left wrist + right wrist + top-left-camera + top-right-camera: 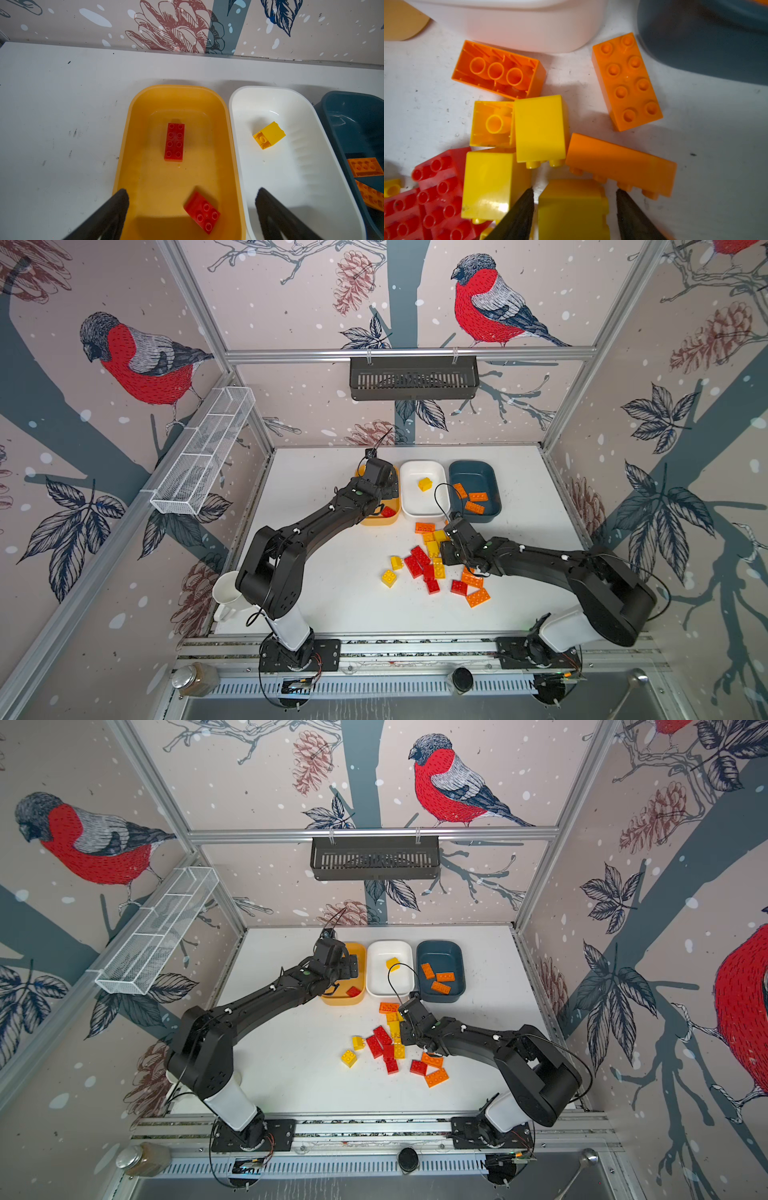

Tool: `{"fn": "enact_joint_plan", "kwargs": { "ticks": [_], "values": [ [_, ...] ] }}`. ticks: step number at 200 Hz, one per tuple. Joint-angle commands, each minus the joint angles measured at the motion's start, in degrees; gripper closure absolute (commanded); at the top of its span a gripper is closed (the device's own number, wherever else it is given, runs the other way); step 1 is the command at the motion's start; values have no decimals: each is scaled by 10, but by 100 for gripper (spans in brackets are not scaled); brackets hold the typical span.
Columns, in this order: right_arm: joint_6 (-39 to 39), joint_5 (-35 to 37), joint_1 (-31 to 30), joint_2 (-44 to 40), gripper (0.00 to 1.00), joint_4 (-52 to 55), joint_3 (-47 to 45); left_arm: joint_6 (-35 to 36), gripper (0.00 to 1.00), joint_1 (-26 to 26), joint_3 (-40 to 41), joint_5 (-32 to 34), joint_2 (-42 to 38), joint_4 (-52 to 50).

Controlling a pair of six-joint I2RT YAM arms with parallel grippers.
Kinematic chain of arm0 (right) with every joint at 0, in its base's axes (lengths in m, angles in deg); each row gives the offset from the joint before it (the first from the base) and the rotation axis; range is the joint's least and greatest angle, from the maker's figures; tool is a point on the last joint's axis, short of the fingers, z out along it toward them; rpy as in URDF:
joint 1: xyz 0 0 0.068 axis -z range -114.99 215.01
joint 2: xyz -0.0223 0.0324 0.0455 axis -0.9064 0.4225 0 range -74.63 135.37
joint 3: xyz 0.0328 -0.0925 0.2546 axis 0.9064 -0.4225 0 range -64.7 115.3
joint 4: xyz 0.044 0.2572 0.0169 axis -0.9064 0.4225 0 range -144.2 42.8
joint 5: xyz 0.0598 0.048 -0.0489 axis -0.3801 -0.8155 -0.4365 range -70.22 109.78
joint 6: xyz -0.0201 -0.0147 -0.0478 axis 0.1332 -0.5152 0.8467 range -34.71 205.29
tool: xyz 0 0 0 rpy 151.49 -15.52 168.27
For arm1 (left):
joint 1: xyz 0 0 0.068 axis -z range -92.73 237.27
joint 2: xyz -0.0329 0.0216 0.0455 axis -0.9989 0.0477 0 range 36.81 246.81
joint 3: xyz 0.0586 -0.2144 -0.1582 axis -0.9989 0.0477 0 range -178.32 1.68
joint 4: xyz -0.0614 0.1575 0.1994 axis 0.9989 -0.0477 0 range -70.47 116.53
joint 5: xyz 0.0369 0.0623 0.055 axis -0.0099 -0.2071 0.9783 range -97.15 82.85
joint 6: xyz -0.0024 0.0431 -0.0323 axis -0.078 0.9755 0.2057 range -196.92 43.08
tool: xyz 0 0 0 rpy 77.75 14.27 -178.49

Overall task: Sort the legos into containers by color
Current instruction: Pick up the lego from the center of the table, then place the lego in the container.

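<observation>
The left pincer (192, 190) is hovering over the yellow-orange tray (128, 116) with its fingers spread wide and nothing between them. One finger is hanging over the tray's outer rim, and the other over the rim of the white tray (234, 108) next to it. A red brick (202, 212) is lying tilted in the tray right under the gap between the fingers. A longer red brick (174, 142) is lying flat, studs up, further ahead of the fingertips. Ahead and off to one side of this pincer, a single yellow brick (269, 135) is sitting on its side in the white tray. Beyond that tray, the dark teal tray (324, 104) is holding three orange bricks (473, 497).

The right pincer (574, 192) is reaching down into the loose legos (432, 564) on the white worktop (324, 605), well short of the trays. Its fingers are straddling a yellow brick (573, 207), one on each side, with a thin gap showing at either flank, so they are standing apart and not pinching it. An orange brick (620, 164) is lying on its side just beside one finger, and another yellow brick (488, 182) is lying just beside the other. Red bricks (436, 197) are lying past that second yellow one.
</observation>
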Motion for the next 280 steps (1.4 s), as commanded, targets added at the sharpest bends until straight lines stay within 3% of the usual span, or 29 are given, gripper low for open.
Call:
{"fn": "enact_joint_plan", "kwargs": {
  "ticks": [1, 58, 111, 163, 216, 280],
  "values": [
    [1, 20, -6, 8, 37, 8, 3, -1, 4, 0, 6, 1, -9, 23],
    [4, 30, -7, 1, 48, 1, -5, -10, 3, 0, 11, -13, -17, 31],
    [50, 33, -7, -65, 54, -3, -17, -8, 3, 0, 24, -21, -31, 41],
    [102, -26, 29, -97, 55, -78, 19, -15, 3, -1, 33, -53, -37, 47],
    [112, -55, 77, 37, 55, -106, 156, -23, 3, -1, 47, -114, -51, 23],
    [125, -13, 88, 225, 54, -51, 353, -78, 3, 1, 112, -176, -83, -25]
  ]
}}
